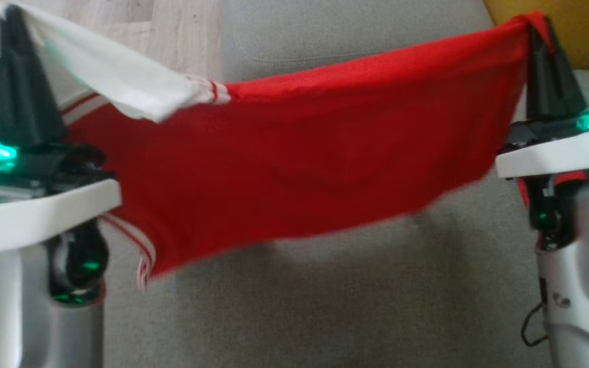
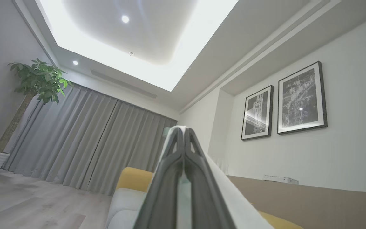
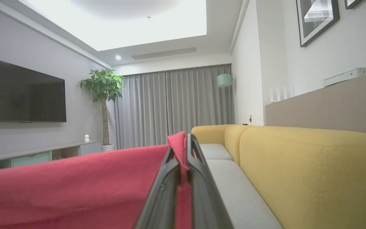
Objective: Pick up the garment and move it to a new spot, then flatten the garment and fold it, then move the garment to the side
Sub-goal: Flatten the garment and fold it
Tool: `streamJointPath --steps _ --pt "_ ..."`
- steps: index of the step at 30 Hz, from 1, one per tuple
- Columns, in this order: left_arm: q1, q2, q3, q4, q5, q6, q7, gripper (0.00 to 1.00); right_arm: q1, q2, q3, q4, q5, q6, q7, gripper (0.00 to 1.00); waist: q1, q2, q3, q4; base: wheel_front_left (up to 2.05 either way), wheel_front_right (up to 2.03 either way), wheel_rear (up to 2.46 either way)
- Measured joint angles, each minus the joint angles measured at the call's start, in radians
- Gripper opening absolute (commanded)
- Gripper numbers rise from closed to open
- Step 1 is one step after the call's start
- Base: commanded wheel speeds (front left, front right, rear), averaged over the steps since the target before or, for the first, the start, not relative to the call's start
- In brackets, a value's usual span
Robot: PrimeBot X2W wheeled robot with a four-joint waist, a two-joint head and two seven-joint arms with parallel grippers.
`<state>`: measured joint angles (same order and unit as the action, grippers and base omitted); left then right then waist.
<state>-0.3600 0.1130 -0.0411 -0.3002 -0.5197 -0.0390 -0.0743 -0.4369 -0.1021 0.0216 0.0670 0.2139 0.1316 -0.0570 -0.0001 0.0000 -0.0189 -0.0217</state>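
Surroundings, near to far: a grey fabric sofa seat cushion [image 1: 325,306] is seen directly under the work. Much of it is masked in the head view by the hanging cloth. A yellow upholstered sofa backrest [image 3: 313,165] is seen along the seat's right side, near the right gripper [image 1: 537,23]. Pale wood-plank floor [image 1: 120,30] is seen off the seat's opposite side, behind the left gripper [image 1: 7,14]. Beyond the sofa's far end are a mint lamp shade [image 3: 224,80], grey pleated curtains [image 3: 176,98] and a potted green-leaved tree [image 3: 102,86]. A dark flat wall TV [image 3: 21,92] is mounted across the room from the backrest. Two black-framed monochrome prints [image 2: 300,98] are hung on the wall above the backrest.

Garment: a red knit garment [image 1: 294,168] with a white sleeve [image 1: 120,84] and red-and-white striped trim [image 1: 143,255]. It is held in the air above the seat, stretched between both grippers. The left gripper's fingers are pinched together on the white sleeve's end, and the right gripper's are pinched on a red corner. The lower edge is motion-blurred, so contact with the cushion cannot be told.

Orientation: the long axis is set crosswise to the backrest, with the white sleeve end toward the floor side and the red corner toward the backrest side. The top edge is pulled fairly taut with a slight sag mid-span, and the body is hung below it.
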Motion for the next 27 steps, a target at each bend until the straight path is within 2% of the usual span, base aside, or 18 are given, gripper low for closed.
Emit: streamJointPath --steps 3,7,9,11,14,15,20,24,27 --pt "-0.003 0.017 0.015 -0.064 -0.023 0.01 0.058 0.0 0.024 -0.009 0.0 -0.092 0.015 0.0 0.062 0.0 -0.0001 0.0 0.017 -0.003 0.0 0.0 0.0" --pt "-0.025 0.081 0.044 -0.037 -0.021 0.008 0.121 0.0 0.031 -0.031 0.005 -0.148 0.01 0.0 0.138 0.0 0.0001 0.0 0.06 -0.006 0.0 0.0 0.0" --pt "-0.04 0.094 0.044 -0.016 -0.03 0.006 0.141 0.0 0.026 -0.037 0.007 -0.148 0.005 0.0 0.155 0.0 0.0001 0.0 0.072 -0.008 0.0 0.0 0.0" --pt "-0.112 0.116 0.038 0.068 -0.039 -0.014 0.188 0.0 -0.02 -0.04 0.004 -0.113 0.015 0.0 0.203 0.0 0.0001 0.0 0.115 -0.011 0.0 0.0 0.0" --pt "-0.227 0.139 0.019 0.186 -0.049 -0.033 0.224 0.0 -0.145 -0.089 0.028 -0.022 0.011 0.0 0.225 0.0 0.0002 0.0 0.175 -0.013 0.0 0.0 0.0" --pt "-0.227 0.139 0.019 0.186 -0.049 -0.033 0.224 0.0 -0.145 -0.089 0.028 -0.022 0.011 0.0 0.225 0.0 0.0002 0.0 0.175 -0.013 0.0 0.0 0.0" --pt "-0.53 0.174 -0.019 0.487 -0.024 -0.059 0.201 0.0 -0.506 -0.135 0.04 0.237 -0.019 0.0 0.209 0.0 0.0005 -0.0001 0.294 -0.011 0.0 0.0 0.0" --pt "-0.799 0.17 -0.022 0.719 0.015 -0.063 0.1 0.0 -0.764 -0.138 0.005 0.473 -0.126 0.0 0.108 0.0 0.0008 -0.0001 0.376 0.0 0.0 0.0 0.0" --pt "-0.944 0.162 -0.022 0.851 0.019 -0.071 0.019 0.0 -0.877 -0.122 -0.056 0.616 -0.19 0.0 0.02 0.0 0.0007 -0.0001 0.411 0.017 0.0 0.0 0.0"
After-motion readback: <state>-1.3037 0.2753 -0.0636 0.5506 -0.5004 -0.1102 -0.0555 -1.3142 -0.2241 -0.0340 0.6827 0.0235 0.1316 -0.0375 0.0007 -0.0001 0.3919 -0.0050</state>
